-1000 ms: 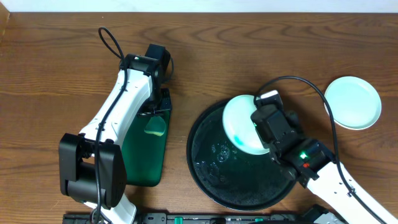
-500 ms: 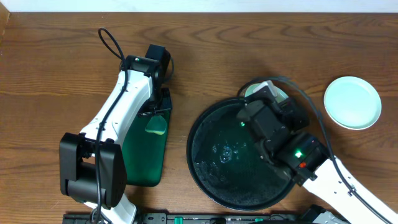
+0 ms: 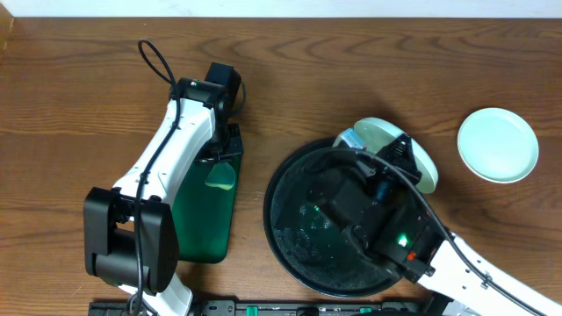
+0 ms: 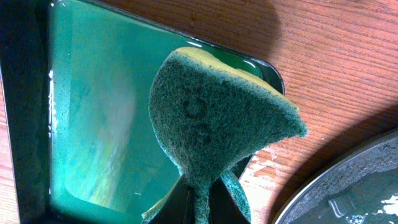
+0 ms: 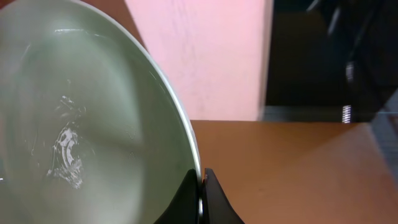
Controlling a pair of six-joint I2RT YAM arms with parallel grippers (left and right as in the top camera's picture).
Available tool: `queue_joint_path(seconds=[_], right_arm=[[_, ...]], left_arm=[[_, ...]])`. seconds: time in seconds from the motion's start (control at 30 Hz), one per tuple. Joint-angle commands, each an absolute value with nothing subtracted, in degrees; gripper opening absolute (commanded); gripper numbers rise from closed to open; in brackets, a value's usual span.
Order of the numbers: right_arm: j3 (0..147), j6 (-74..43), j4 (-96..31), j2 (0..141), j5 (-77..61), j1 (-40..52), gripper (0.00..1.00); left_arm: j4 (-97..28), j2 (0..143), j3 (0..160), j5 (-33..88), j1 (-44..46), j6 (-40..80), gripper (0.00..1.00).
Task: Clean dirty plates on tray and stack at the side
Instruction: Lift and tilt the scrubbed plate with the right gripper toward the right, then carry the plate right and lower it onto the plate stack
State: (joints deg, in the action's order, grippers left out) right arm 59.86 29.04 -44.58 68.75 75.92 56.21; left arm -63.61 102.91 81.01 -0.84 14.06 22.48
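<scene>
Right now the right hand (image 5: 200, 186) is clamped on the rim of a small round white plate (image 3: 391, 140), both fingers pressed onto the edge at the bottom of the wrist view. That plate is held above the far right part of the rim of the large round black tray (image 3: 274, 200) and tipped steeply on edge. From overhead it reads as an oval whose long axis runs from upper left to lower right, roughly along the tray's rim. Its face shows watery streaks and no green that I can make out. A second small round white plate (image 3: 498, 145) lies flat on the brown wood-grain desk (image 3: 79, 96) to the right of the tray, well apart from it. Left of the tray, the left hand (image 4: 202, 198) pinches a green scouring sponge with a yellow backing (image 4: 217, 118). The sponge is folded into a fan that widens away from the fingers, over a rectangular green tray (image 3: 200, 224) just beside the black one. The black tray's floor is wet.
</scene>
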Motion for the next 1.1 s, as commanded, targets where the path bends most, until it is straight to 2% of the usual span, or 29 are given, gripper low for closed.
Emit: queue_joint_path(seconds=[0.0,1.07], right_arm=[[61.17,33.61,-43.2,69.78,82.32,58.5,0.01],[61.17,36.49,-40.86,70.52,84.2,60.12,0.01]], left_arm=[[-63.77,102.98,80.66,-2.0,13.76,22.85,0.07],[-63.77,102.98,80.66,-2.0,13.76,22.85,0.07]])
